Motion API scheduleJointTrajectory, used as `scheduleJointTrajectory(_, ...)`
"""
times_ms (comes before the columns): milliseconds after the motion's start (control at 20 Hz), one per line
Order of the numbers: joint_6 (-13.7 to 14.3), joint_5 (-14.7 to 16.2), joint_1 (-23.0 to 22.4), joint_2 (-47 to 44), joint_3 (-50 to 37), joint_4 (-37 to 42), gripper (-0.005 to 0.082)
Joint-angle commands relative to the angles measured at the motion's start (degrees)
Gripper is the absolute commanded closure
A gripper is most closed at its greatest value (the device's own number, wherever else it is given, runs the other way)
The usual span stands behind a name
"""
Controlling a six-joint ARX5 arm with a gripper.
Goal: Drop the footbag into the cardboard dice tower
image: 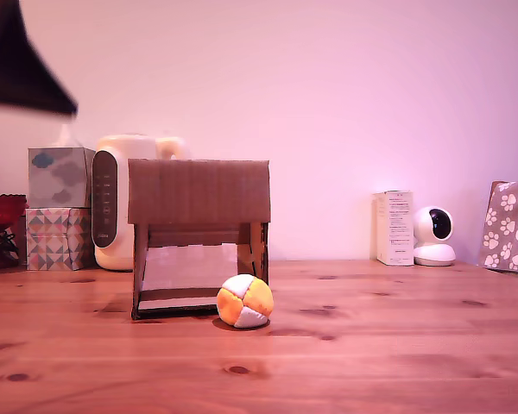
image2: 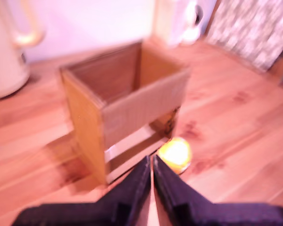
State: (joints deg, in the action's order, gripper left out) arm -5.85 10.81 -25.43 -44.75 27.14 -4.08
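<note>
From the exterior view, the footbag (image: 244, 301) sits on the wooden table (image: 397, 345), touching or just beside the front right leg of the cardboard dice tower (image: 198, 191) as that view shows it. Nothing holds it, and only a dark blurred shape in the upper left corner hints at the arm overhead. Behind the tower stand a cream appliance (image: 112, 203) and stacked tissue boxes (image: 59, 207) on that view's left, with a small white carton (image: 394, 227) and a round white camera (image: 434, 235) on its right. The wrist view is blurred, but it looks down into the open top of the dice tower (image2: 125, 75), and the footbag (image2: 175, 153) glows yellow on the table (image2: 236, 141) just past the tower's lower corner. The end effector (image2: 152, 172) hangs above it with its two dark fingers (image2: 132, 188) pressed together, holding nothing. To my eye the pickup has not yet happened, so this is the approach. Next the fingers would need to spread, come down around the ball without knocking the cardboard leg, close on it, then lift it over the open top and let go.
</note>
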Motion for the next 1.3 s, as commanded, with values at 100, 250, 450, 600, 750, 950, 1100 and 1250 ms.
scheduleJointTrajectory(100,-3.34,0.83,-1.73,0.09,-5.51,8.61,0.0789)
scheduleJointTrajectory(250,-5.16,-0.59,-4.85,0.02,-8.66,12.92,0.0789)
scheduleJointTrajectory(450,-7.3,-4.72,-10.69,-2.78,-9.05,15.91,0.0789)
scheduleJointTrajectory(600,-9.35,-7.43,-15.37,-9.11,-9.05,22.38,0.0789)
scheduleJointTrajectory(750,-11.58,-11.52,-19.8,-16.66,-9.03,30.84,0.0789)
scheduleJointTrajectory(950,-15.47,-16.44,-23.28,-26.18,-8.98,41.35,0.0789)
scheduleJointTrajectory(1100,-15.82,-18.29,-24.33,-32.09,-8.24,46.16,0.0789)
scheduleJointTrajectory(1250,-15.8,-20.85,-24.35,-36.44,-6.12,47.15,0.0789)
